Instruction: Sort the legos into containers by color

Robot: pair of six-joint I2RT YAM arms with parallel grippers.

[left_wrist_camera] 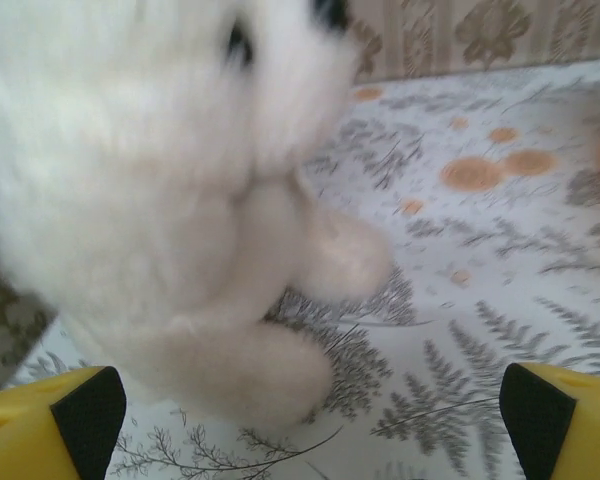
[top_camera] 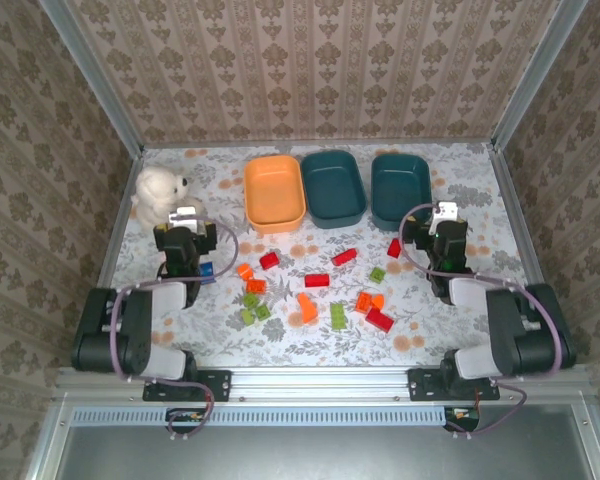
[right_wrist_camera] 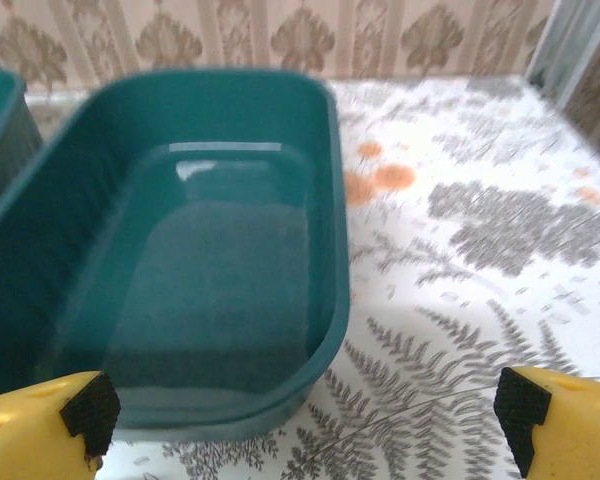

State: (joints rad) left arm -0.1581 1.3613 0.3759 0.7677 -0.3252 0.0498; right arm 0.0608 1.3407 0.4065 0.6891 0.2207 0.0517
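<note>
Legos (top_camera: 315,285) lie scattered on the bench (top_camera: 430,325) at six o'clock from the trays (top_camera: 333,224), left fingers (left_wrist_camera: 85,415) apart before a blurred, cropped teddy bear (left_wrist_camera: 160,200), right fingers (right_wrist_camera: 525,420) apart before a teal tray (right_wrist_camera: 332,250) with one corner hidden.

The teddy bear (left_wrist_camera: 160,200) sits near the far left corner of the table (top_camera: 480,190). It is right in front of the wide open left gripper (left_wrist_camera: 310,425) and blocks the way. Three trays (top_camera: 332,187) stand in a row by the far edge. Small bricks (top_camera: 317,280) lie spread over the middle. There is bare room along the right edge and the near edge.
</note>
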